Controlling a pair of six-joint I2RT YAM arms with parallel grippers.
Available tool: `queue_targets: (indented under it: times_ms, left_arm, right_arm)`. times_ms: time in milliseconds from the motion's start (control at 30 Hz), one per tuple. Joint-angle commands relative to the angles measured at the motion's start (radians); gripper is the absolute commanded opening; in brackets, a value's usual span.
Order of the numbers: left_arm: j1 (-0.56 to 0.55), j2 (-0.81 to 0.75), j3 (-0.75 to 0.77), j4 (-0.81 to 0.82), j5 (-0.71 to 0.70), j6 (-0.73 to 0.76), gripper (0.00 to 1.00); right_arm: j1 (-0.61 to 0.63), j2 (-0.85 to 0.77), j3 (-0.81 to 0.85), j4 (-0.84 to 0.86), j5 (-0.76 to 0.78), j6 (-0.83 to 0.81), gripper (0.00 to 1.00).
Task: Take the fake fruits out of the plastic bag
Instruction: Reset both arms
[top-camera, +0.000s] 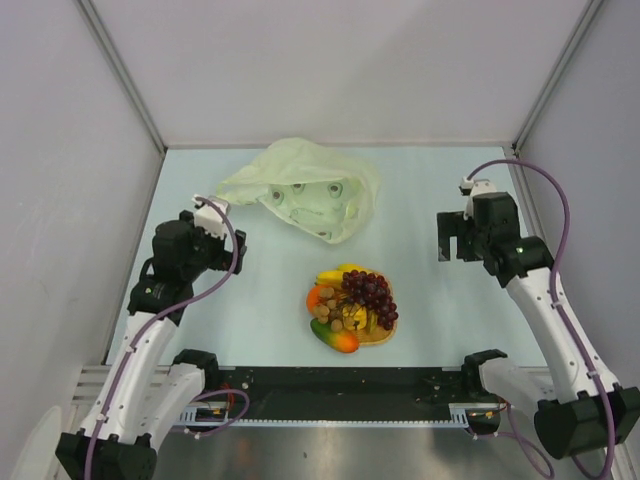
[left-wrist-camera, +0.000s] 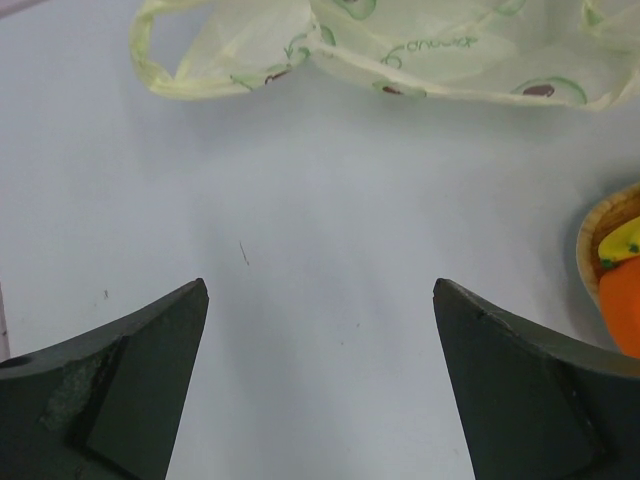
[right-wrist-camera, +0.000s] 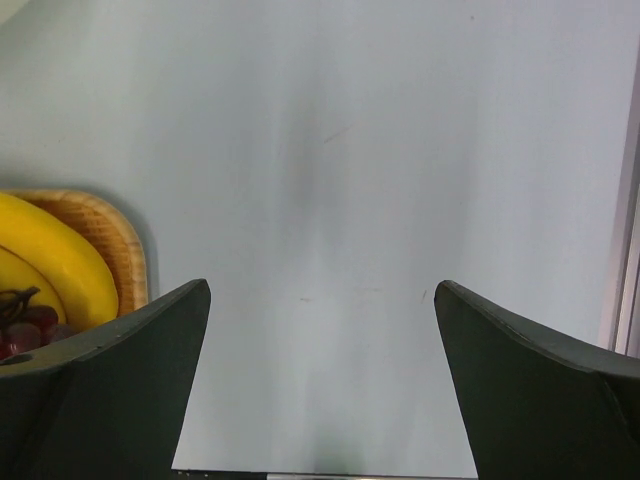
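End effectors (left-wrist-camera: 320, 288) (right-wrist-camera: 322, 288) wide-jawed, either side of fruits (top-camera: 365, 292).

Bright, even overhead light; faint soft shadows

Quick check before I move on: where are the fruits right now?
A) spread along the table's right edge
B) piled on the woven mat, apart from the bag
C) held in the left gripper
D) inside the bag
B: the fruits sit in a pile on the woven mat, with a gap between them and the bag behind. The left gripper and right gripper are both open and empty.
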Motion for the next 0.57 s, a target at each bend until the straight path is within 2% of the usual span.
queue_targets:
  times_ms: [0,167,533]
  left_arm:
    - [0.008,-0.038,-0.019,-0.008,-0.029,-0.011,1.0]
    - [0.008,-0.063,-0.019,-0.018,-0.023,-0.034,1.0]
    - [0.008,-0.038,-0.034,-0.008,0.012,-0.059,1.0]
  right_arm:
    - [-0.023,-0.095,-0.038,-0.005,-0.041,-0.004,1.0]
    - [-0.07,-0.106,-0.056,0.024,-0.11,0.033,1.0]
    - [-0.122,-0.086,-0.061,0.075,-0.127,0.036,1.0]
